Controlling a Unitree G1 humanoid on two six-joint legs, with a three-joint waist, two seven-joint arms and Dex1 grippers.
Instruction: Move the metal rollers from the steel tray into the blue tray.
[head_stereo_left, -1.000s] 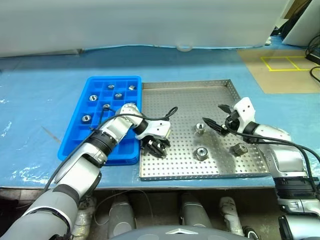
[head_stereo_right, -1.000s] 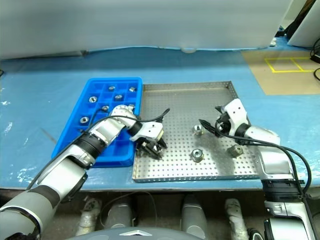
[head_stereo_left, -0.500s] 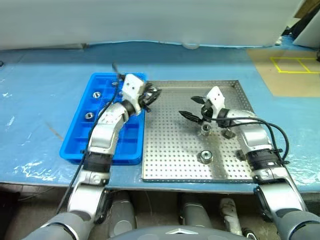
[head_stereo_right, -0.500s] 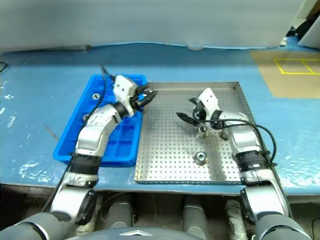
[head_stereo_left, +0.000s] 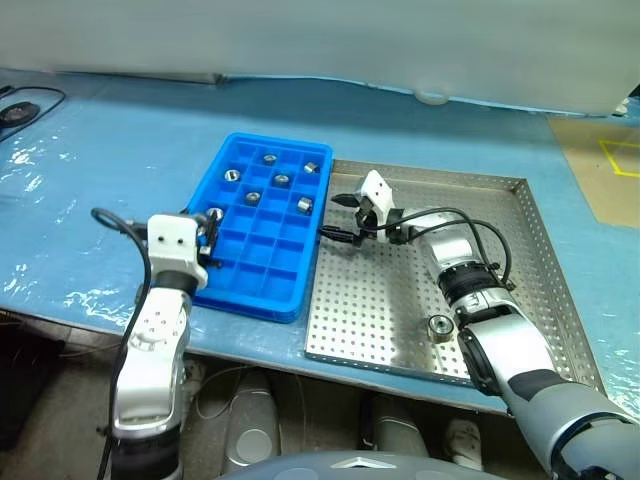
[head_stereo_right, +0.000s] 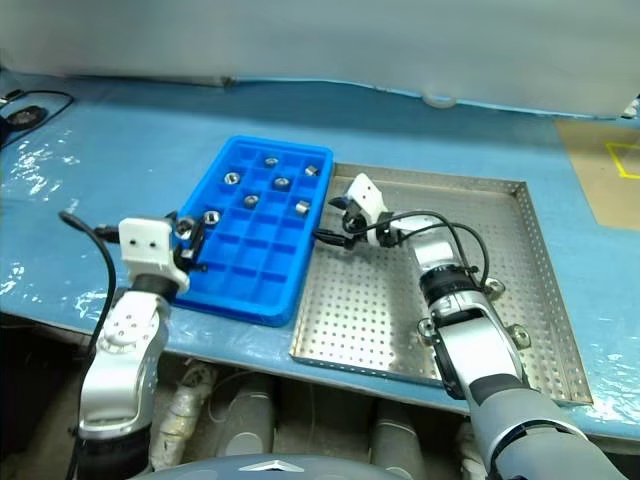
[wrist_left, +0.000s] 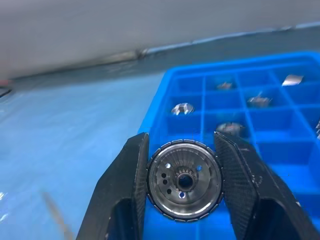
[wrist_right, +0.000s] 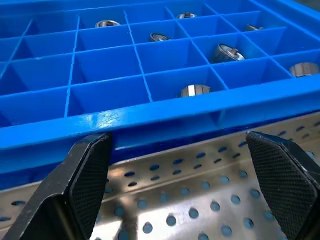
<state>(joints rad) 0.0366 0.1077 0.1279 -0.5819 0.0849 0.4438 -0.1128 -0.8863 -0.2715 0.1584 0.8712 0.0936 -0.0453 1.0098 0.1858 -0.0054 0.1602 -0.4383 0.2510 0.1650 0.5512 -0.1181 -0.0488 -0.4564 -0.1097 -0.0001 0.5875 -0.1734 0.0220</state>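
Holding one of the metal rollers (wrist_left: 184, 179) between its two black fingers (wrist_left: 124, 190), the left gripper (head_stereo_left: 207, 243) is closed on it at the left edge of the blue tray (head_stereo_left: 244, 285), at the side away from the steel tray (head_stereo_left: 510, 290). In the left wrist view the roller shows its round face with a centre hole, and the fingers press on both of its sides; behind it lie the compartments of the blue tray.

The right gripper (head_stereo_left: 343, 218) is wide open and holds nothing. It hangs over the steel tray just beside the blue tray's right wall, and its fingers point toward that wall. In the right wrist view its two fingertips (wrist_right: 90, 170) stand far apart, with the perforated floor under them and the blue wall in front of them.

Inside the blue tray I count seven rollers lying in separate compartments, most of them in the far half: one (head_stereo_left: 231, 174) near the far left corner, one (head_stereo_left: 269, 157) in the far row, one (head_stereo_left: 311, 167) near the far right corner, two (head_stereo_left: 253, 197) nearer the middle, one (head_stereo_left: 304, 204) beside the right wall and one beside the left wall. Another roller (head_stereo_left: 440, 326) lies on the steel tray floor, well apart from the blue tray, close to the near rim. Both trays rest side by side on a blue table cover (head_stereo_left: 90, 180), touching or almost touching.
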